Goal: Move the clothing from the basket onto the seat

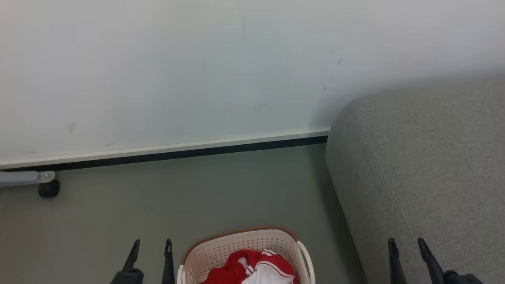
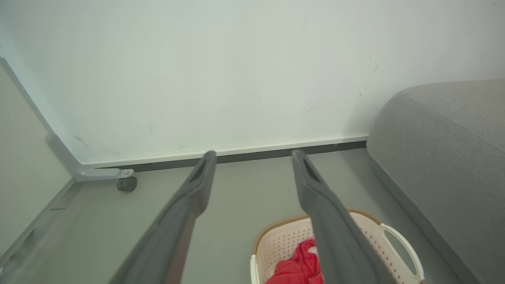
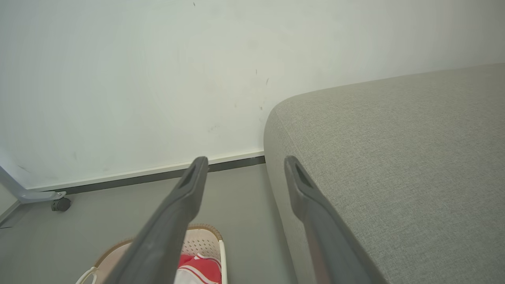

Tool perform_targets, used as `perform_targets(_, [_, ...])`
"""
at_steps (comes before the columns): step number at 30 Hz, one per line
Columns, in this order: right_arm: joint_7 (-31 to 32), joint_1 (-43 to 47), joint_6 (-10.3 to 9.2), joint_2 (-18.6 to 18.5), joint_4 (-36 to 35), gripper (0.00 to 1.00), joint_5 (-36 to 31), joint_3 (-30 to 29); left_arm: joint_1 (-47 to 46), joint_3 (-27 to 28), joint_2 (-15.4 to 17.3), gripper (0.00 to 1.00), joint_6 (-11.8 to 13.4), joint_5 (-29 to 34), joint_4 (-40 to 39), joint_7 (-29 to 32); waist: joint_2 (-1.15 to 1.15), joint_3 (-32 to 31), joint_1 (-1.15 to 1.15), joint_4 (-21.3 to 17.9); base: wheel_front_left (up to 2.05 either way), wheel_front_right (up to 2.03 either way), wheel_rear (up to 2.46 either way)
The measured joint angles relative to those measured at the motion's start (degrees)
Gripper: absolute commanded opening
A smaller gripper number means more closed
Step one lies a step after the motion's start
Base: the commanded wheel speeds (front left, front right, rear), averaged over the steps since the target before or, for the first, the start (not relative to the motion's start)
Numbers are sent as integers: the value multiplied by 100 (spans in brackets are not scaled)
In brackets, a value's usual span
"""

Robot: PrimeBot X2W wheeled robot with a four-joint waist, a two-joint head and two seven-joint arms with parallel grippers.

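The clothing (image 1: pixel 236 269) is seen in the basket (image 1: pixel 240 233) just right of the open left hand (image 1: pixel 152 242), well left of the open right hand (image 1: pixel 406 241).

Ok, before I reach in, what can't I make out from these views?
- Basket: its near half is cut off by the head view's bottom edge.
- Clothing: piece count and pile depth can't be told. It is cut by that same edge and partly covered by the fingers in both wrist views.
- Seat: it runs past the right edge, so its full extent is unknown.
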Motion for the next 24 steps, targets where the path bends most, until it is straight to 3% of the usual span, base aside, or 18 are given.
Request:
perform_targets(8, [0,-257,3,25,-100,100,-11,-36,-177,-132,15,100,-15,90,-54,-1,0,477,1,-66,0,0,0])
perform_targets(24, [-24,-1291,148,124,-210,100,-141,99,-1007,-776,35,100,-312,617,578,171,1,1610,1,-455,0,0,0])
